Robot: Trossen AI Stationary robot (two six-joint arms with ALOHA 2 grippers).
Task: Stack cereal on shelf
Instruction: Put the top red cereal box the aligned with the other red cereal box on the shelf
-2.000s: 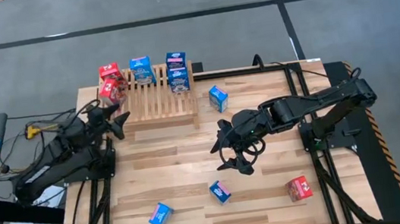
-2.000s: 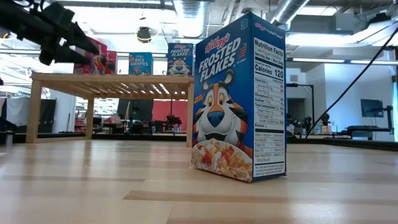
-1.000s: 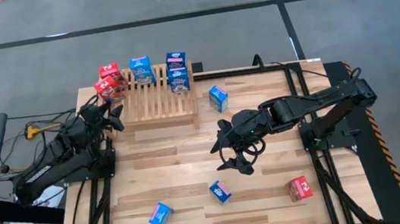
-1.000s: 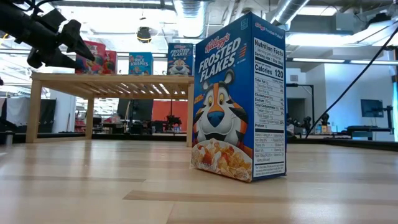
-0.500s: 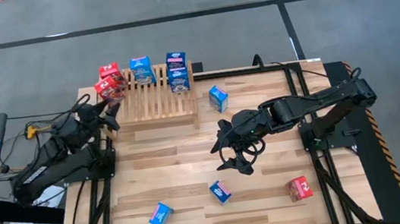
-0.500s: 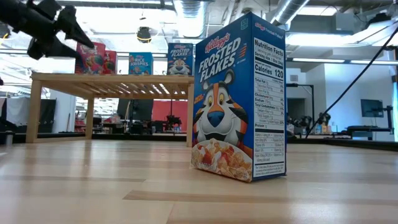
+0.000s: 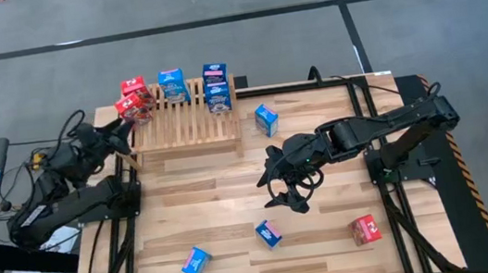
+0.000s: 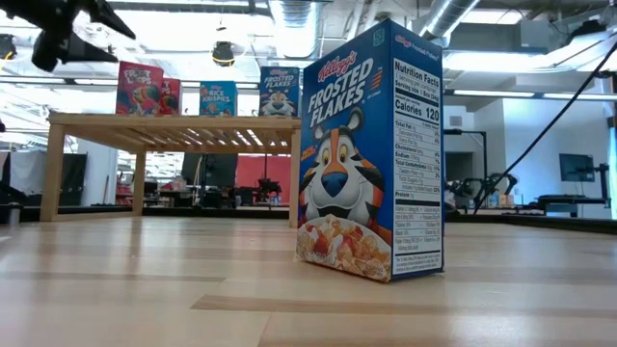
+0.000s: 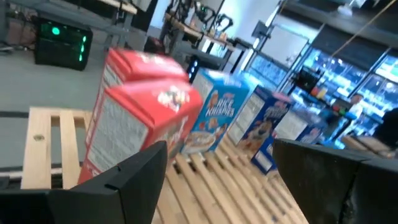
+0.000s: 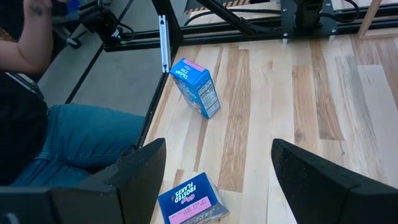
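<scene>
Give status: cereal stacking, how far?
Done: two red boxes and blue ones stand on the shelf. In hand: nothing; left gripper open beside the shelf's end, right gripper open over mid-table. Left: three blue boxes and one red box on the table.

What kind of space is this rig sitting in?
Probably a robotics lab or workshop. Exposed ceiling ducts overhead, benches with equipment behind the table, and two arms on a black frame handling cereal boxes.
</scene>
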